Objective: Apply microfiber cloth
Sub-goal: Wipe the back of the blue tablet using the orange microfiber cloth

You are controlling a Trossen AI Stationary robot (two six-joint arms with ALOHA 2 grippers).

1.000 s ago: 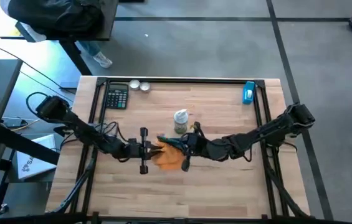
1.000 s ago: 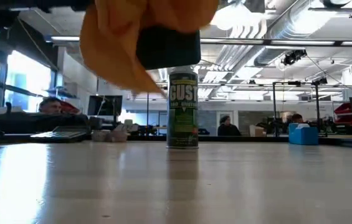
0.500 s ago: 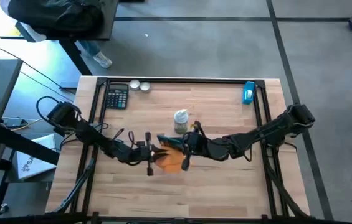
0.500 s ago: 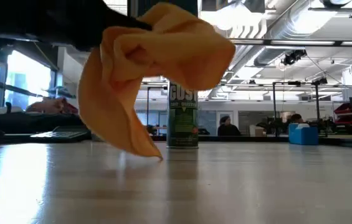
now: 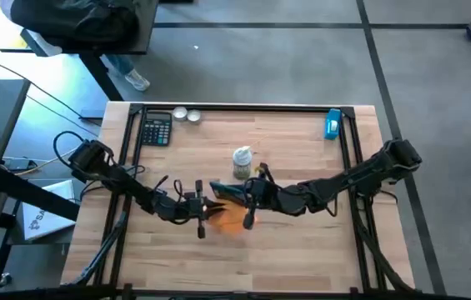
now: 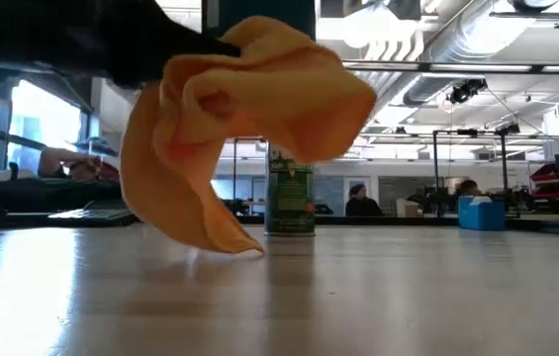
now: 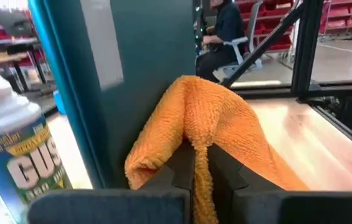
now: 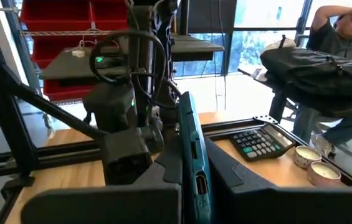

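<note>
Mid-worktop, the robot's two arms meet over a teal-edged flat device, with the left hand pinched shut on the microfiber cloth and the right hand clamped on the device's lower edge, holding it upright on its side. Over the past second the left arm has slid in toward the right arm, as the overhead camera shows, and the orange bundle has shrunk from a broad patch on the wood to a smaller fold tucked against the device. From table height the cloth, first high in front of the dark device, has dropped and swung across so that it now hangs bunched in front of the green spray can, its lowest corner at or just above the wood. The left wrist camera shows the fabric draped right beside the device's dark face, seemingly touching it, though actual contact cannot be confirmed. That suggests the wiping step is beginning rather than finished: the cloth has been brought to the surface, and a stroke along the panel appears to be what remains. A calculator and two small tins sit well apart at the far left corner, a blue object at the far right.
</note>
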